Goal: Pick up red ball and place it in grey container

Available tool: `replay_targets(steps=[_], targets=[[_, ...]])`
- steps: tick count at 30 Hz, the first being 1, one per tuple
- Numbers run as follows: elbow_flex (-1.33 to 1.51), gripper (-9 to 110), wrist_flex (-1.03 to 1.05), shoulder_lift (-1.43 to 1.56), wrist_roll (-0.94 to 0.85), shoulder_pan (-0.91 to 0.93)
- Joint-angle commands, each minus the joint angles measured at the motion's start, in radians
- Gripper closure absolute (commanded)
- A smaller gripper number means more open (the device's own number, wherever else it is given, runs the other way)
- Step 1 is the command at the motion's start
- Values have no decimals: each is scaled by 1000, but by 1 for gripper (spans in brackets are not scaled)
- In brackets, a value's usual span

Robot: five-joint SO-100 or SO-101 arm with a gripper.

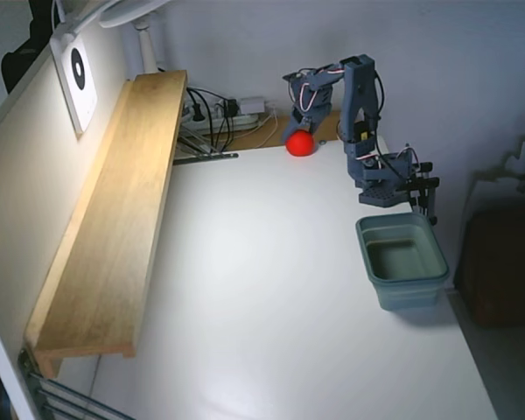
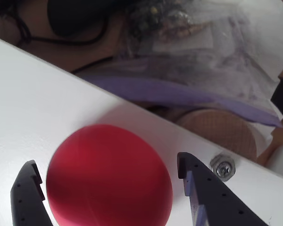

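Right now the arm is stretched toward the back edge of the white surface (image 1: pixel 271 289), and its end effector (image 1: pixel 303 131) sits over the red ball (image 1: pixel 300 143), which rests near the far rim, close to the tangle of cables and the power strip (image 1: pixel 232 109). From the wrist view the two dark fingers (image 2: pixel 205 188) stand apart on either side of the ball (image 2: pixel 108 176), a sliver of white showing between each finger and the red, so I would say they bracket it without squeezing yet. The ball looks to be lying on the surface, not lifted. The grey container (image 1: pixel 402 261) stands empty, well apart from the ball, down by the arm's base on the right of the fixed view. So, by my reckoning, only the reach is done: the closing of the fingers, the lift, the swing across to the bin and the drop are all left. A long wooden shelf (image 1: pixel 114 219) runs along the left, out of the way.
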Motion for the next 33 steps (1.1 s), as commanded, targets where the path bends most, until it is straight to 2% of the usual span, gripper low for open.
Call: replay_targets(steps=[1, 14, 15, 33], targets=[[26, 63, -36, -2, 2, 7], [73, 63, -124, -43, 2, 7], [73, 78, -126, -44, 2, 7], [74, 78, -128, -45, 2, 7]])
